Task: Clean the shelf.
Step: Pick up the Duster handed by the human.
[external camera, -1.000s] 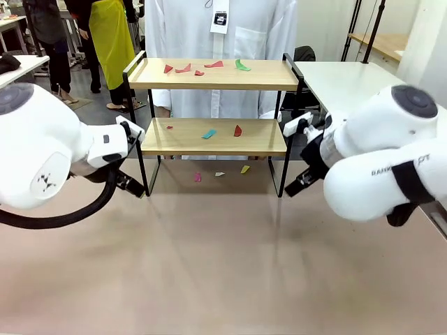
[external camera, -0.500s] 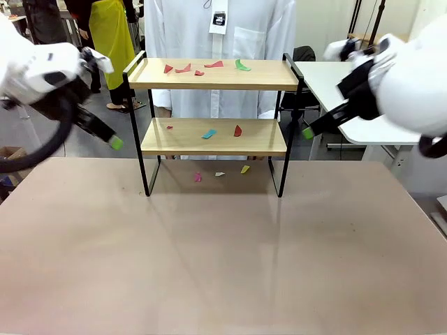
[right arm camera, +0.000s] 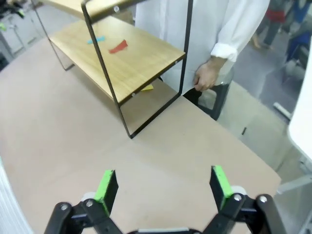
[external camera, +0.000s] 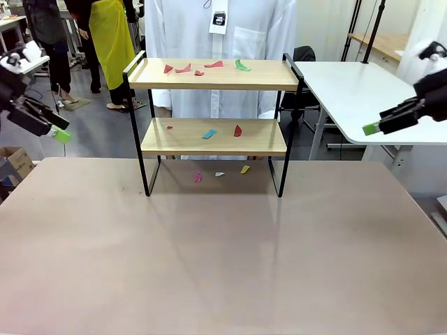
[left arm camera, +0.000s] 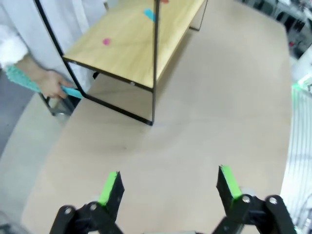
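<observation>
Shelf at the far middle of your table; person just behind it | coloured scraps on both boards and beneath | your left gripper spread, empty, off its left end; your right gripper likewise, off its right end

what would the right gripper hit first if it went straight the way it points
Most likely the beige tabletop, just short of the shelf's black end frame. Nothing lies between the open right gripper and that spot, though depth is unclear.
</observation>
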`<control>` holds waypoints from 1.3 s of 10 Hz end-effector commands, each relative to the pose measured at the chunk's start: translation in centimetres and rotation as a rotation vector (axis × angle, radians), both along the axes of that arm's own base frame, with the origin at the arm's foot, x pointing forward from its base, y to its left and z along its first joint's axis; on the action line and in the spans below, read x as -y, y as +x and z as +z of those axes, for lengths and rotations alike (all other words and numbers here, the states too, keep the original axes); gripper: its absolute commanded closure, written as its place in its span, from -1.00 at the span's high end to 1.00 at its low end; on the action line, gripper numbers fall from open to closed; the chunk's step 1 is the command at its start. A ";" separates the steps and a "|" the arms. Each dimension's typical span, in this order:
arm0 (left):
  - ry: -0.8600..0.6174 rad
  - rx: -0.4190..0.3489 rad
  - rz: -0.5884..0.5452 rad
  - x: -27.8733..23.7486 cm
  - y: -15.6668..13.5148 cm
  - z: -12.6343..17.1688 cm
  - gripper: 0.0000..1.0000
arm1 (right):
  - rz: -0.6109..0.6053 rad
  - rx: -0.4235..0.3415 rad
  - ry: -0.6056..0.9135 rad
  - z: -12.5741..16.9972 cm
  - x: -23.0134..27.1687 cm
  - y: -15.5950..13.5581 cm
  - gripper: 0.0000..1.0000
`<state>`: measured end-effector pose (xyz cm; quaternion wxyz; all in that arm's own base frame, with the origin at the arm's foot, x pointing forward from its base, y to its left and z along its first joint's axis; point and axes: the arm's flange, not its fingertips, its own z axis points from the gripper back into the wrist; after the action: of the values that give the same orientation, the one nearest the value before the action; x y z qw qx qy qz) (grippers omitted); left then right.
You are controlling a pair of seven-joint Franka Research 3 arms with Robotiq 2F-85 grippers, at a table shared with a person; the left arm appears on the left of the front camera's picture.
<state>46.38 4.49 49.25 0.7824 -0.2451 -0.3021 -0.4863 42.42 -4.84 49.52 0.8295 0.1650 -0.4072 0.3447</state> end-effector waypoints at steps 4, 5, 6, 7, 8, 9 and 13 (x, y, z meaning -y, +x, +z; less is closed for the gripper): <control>-0.088 -0.021 0.010 -3.2 1.6 -3.1 1.00 | 0.072 0.033 0.053 -2.3 3.4 0.9 1.00; -0.088 -0.021 0.010 -3.2 1.6 -3.1 1.00 | 0.072 0.033 0.053 -2.3 3.4 0.9 1.00; -0.088 -0.021 0.010 -3.2 1.6 -3.1 1.00 | 0.072 0.033 0.053 -2.3 3.4 0.9 1.00; -0.088 -0.021 0.010 -3.2 1.6 -3.1 1.00 | 0.072 0.033 0.053 -2.3 3.4 0.9 1.00; -0.088 -0.021 0.010 -3.2 1.6 -3.1 1.00 | 0.072 0.033 0.053 -2.3 3.4 0.9 1.00; -0.086 -0.016 0.001 -3.2 2.0 -3.4 1.00 | 0.063 0.017 0.058 -2.4 3.3 1.2 1.00; -0.349 0.100 -0.115 -11.1 6.3 -6.2 1.00 | 0.113 0.119 0.222 -4.0 11.4 7.3 1.00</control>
<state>50.84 14.11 43.75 0.7305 -0.3259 -0.3841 -0.4611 46.52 -14.45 47.42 0.7837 0.2315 -0.4662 0.3388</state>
